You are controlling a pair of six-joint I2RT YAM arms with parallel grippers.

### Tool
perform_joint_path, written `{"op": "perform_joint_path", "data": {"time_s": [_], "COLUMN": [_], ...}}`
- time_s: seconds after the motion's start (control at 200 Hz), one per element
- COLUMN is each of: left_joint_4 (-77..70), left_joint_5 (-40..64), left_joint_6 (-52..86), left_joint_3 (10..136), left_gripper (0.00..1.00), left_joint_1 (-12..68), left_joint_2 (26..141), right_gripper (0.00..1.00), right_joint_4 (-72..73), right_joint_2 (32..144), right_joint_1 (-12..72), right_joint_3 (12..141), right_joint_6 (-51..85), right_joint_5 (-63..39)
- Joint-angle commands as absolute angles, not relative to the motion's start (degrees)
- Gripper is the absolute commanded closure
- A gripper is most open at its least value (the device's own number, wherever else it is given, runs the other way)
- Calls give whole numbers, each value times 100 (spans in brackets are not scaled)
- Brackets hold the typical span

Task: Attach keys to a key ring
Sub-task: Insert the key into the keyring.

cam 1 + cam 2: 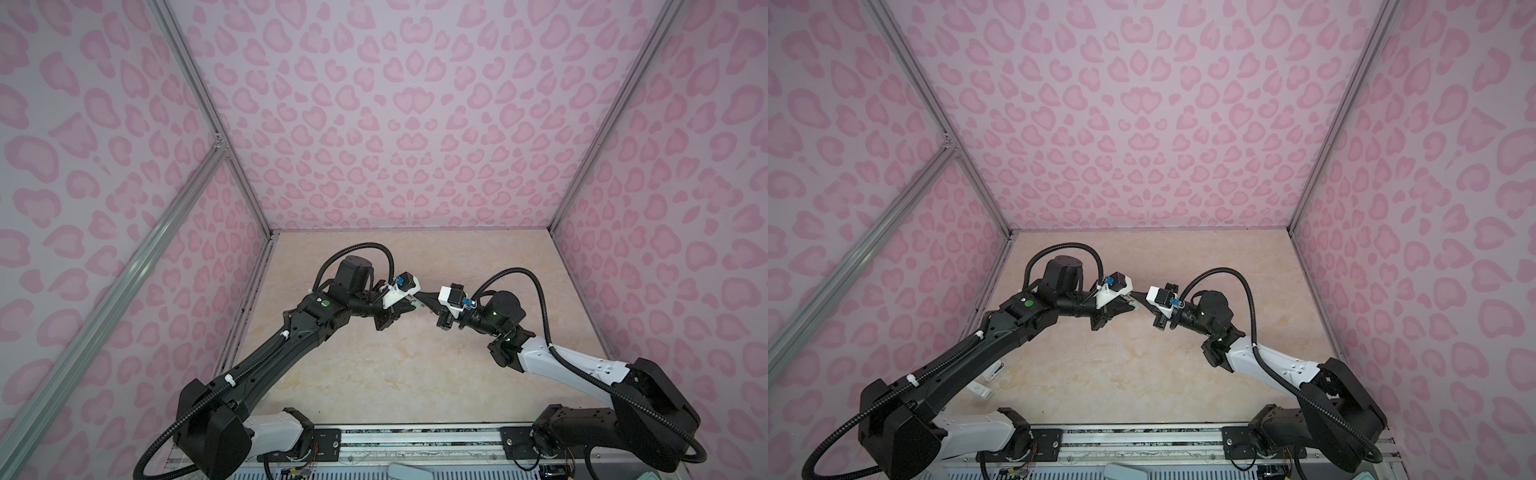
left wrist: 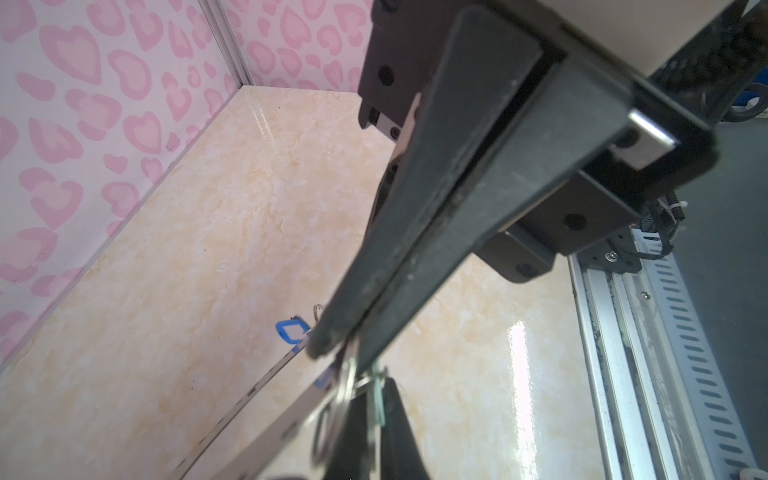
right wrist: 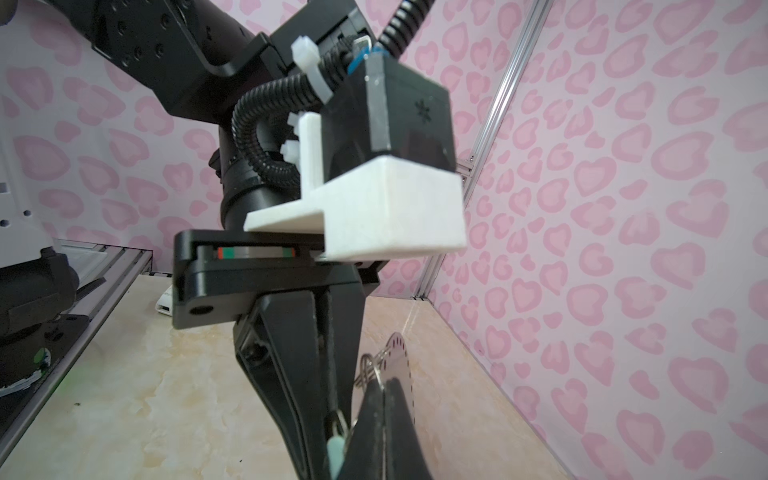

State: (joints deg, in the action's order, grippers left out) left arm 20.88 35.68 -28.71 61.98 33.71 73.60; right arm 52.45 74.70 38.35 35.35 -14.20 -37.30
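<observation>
Both grippers meet tip to tip above the middle of the table (image 1: 374, 374). My right gripper (image 3: 381, 384) is shut on the key ring (image 3: 400, 365), a thin pale strap loop with small dark marks, gripped at the rim where wire loops (image 3: 369, 368) hang. My left gripper (image 2: 340, 357) is shut on the small wire ring of a pale mint green key (image 2: 378, 399), which dangles against the right fingers (image 2: 365, 440). A blue tag (image 2: 291, 330) shows beside the strap loop, seen edge-on (image 2: 249, 399). In both top views the grippers (image 1: 411, 306) (image 1: 1136, 296) hide the strap loop; only the mint key (image 1: 417, 306) shows.
Pink heart-patterned walls close in the left, back and right sides. An aluminium rail (image 1: 415, 440) with both arm bases runs along the front. Two small white objects (image 1: 994, 371) (image 1: 980, 390) lie at the front left of the table under the left arm.
</observation>
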Motion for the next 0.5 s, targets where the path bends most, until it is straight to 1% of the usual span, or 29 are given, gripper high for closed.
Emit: {"op": "perform_joint_path", "data": {"time_s": [0.0, 0.2, 0.5], "left_joint_4": [2204, 2292, 2444], "left_joint_5": [3411, 3327, 3400], "left_joint_6": [-3022, -3062, -3122], "left_joint_3": [6297, 6271, 6363], "left_gripper": [97, 97, 97], "left_joint_1": [3345, 3158, 3138], "left_joint_2": [7344, 7099, 7022], "right_gripper": [100, 100, 100], "right_joint_4": [5101, 4865, 4743], "right_joint_2": [7390, 7211, 7395], "right_joint_1": [3832, 3771, 3763], "right_joint_3": [3513, 3367, 3401], "right_joint_6": [-1594, -1744, -1774], "right_joint_5": [-3668, -3564, -3612]}}
